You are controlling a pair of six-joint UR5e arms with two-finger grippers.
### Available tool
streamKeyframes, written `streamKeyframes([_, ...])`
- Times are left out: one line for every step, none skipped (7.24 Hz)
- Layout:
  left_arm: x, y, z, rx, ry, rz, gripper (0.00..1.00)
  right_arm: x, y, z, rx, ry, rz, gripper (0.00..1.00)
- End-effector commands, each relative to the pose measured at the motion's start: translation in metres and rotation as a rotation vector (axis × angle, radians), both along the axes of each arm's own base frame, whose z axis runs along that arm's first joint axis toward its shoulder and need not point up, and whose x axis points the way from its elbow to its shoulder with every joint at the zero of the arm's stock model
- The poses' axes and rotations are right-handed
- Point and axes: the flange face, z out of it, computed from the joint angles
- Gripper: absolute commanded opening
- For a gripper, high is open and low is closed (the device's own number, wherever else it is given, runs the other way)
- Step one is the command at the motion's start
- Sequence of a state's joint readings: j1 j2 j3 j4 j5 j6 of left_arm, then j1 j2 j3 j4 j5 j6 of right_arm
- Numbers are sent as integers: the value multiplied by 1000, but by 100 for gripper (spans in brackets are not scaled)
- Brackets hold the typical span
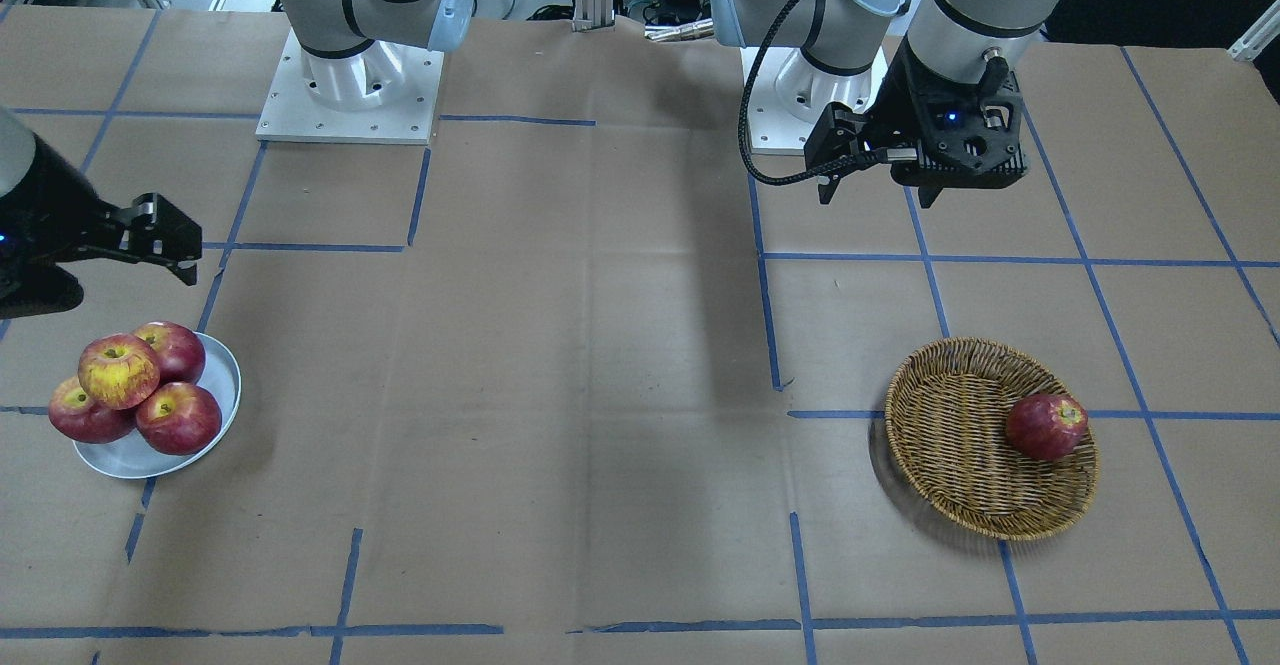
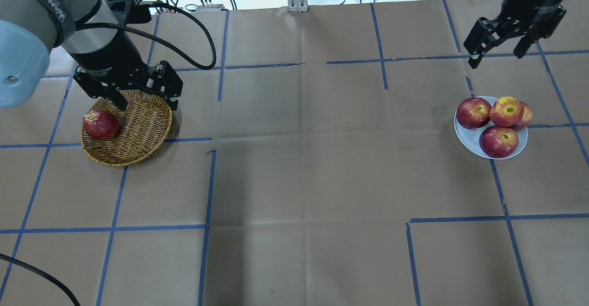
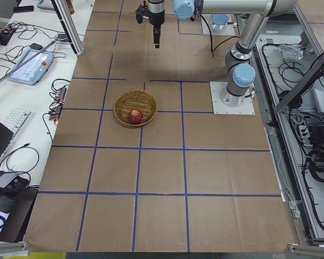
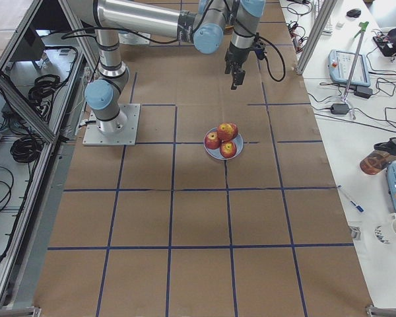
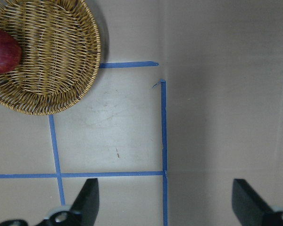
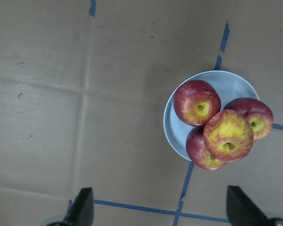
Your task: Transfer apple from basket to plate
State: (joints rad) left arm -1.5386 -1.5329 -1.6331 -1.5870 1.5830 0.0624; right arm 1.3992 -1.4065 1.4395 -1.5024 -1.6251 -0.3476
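The pale apple [image 2: 506,111] with yellow streaks lies on top of three dark red apples on the grey-white plate [image 2: 464,133], at the table's right; the right wrist view shows it too [image 6: 228,135]. The wicker basket [image 2: 142,126] stands at the left and holds one dark red apple [image 2: 100,124]. My left gripper [image 2: 147,106] is open and empty, up above the table to the right of the basket. My right gripper [image 2: 497,60] is open and empty, up above the table to the left of the plate.
Brown paper with blue tape lines covers the table. The two arm bases [image 1: 350,85] stand at the robot's edge. Keyboards, cables and a tablet [image 3: 29,65] lie on side desks off the table.
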Motion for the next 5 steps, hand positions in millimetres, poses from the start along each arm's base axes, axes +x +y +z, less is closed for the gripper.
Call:
streamKeyframes([0, 0, -1, 1, 0, 0, 99, 84, 30, 13, -3, 21, -50, 100])
streamKeyframes([0, 0, -1, 1, 0, 0, 99, 97, 50, 16, -6, -25, -48, 99])
streamKeyframes([0, 0, -1, 2, 0, 0, 99, 99, 71, 17, -24, -35, -49, 100])
streamKeyframes([0, 0, -1, 2, 2, 0, 99, 98, 74, 21, -32, -29, -49, 100])
streamKeyframes([0, 0, -1, 1, 2, 0, 99, 98, 74, 23, -36, -28, -49, 100])
